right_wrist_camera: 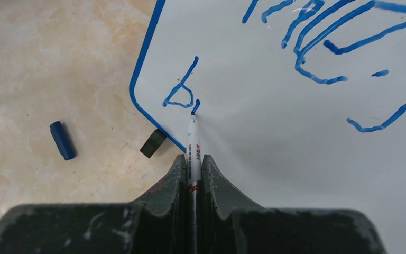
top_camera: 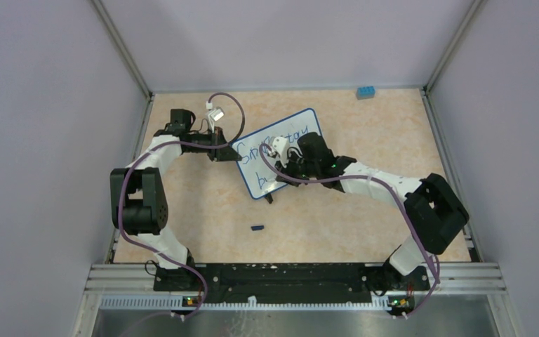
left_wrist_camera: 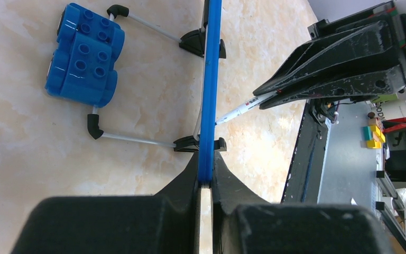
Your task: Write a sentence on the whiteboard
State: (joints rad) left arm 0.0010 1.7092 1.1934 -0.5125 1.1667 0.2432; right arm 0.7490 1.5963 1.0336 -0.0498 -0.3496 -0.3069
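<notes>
A: Up in the middle of the overhead view, what do you get?

B: The whiteboard [top_camera: 251,167] on the tan table [top_camera: 203,203], slanting from lower left to upper right, with much of its face hidden.

A: And the right wrist camera?

B: That one brings the writing close. The sentence [right_wrist_camera: 180,83] runs in blue strokes across the upper right, and a "b" sits by the board's lower left corner. The right gripper [right_wrist_camera: 193,157] is clamped tight on a white marker [right_wrist_camera: 192,132], whose tip touches the board just right of that "b". A blue cap [right_wrist_camera: 62,140] lies on the table at the left, apart from the board, and a black foot [right_wrist_camera: 153,143] pokes out under the corner.

A: What does the left wrist add?

B: Only there is the board seen edge-on, a blue line running up the middle. The left gripper [left_wrist_camera: 206,165], at the bottom, is pinched shut on that blue frame. Two wire props [left_wrist_camera: 137,139] stick out to the left, and a blue brick [left_wrist_camera: 84,55] lies by their far ends at upper left. The marker meets the board from the right side.
</notes>
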